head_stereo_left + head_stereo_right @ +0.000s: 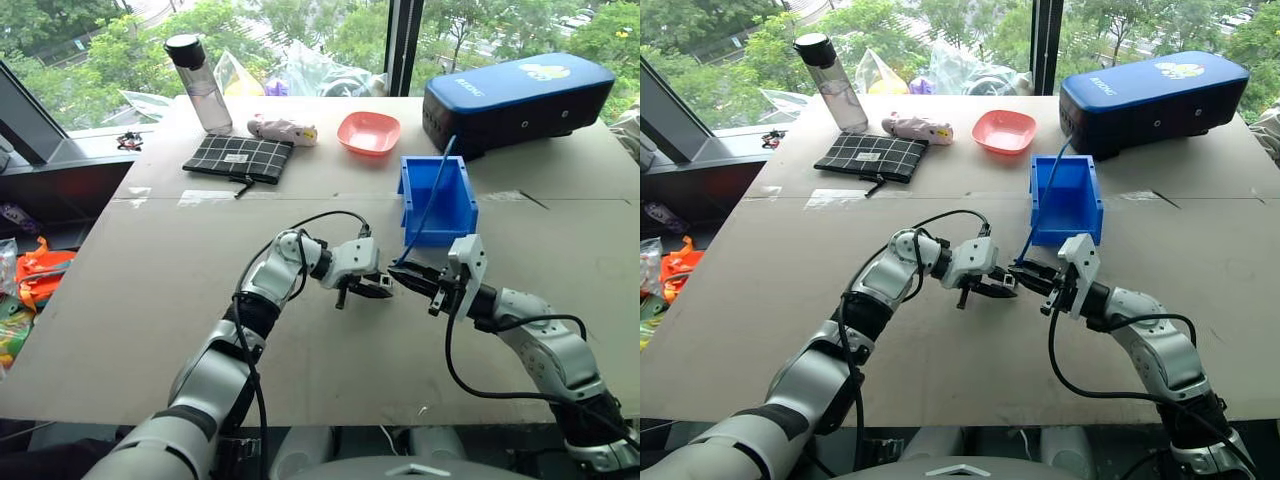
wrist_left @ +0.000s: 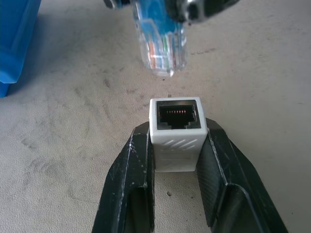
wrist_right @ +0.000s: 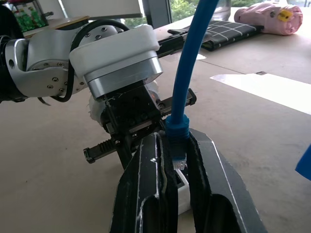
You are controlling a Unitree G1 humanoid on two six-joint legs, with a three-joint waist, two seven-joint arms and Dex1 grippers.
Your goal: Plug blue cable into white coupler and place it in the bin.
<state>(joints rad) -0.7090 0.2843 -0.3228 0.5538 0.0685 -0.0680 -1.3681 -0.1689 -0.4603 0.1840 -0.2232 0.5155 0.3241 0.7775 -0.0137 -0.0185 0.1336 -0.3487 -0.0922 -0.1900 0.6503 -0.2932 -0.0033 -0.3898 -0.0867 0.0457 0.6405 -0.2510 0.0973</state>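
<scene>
Your left gripper (image 2: 177, 160) clamps the small white boxy plastic coupler (image 2: 176, 133), socket facing the clear plug of the thin blue cable (image 3: 187, 92) pinched in your right gripper (image 3: 175, 167) — just apart. Bright blue plastic bin (image 1: 438, 195) sits beyond; coral-pink bowl (image 1: 369, 132) and large dark-blue case (image 1: 515, 98) stand farther back.

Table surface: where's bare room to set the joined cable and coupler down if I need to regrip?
Bare table lies left of the left gripper, up to the checked pouch, and right of the right gripper below the bin. Crowded: the far edge, with bottle, pink bowl and dark-blue case.
</scene>
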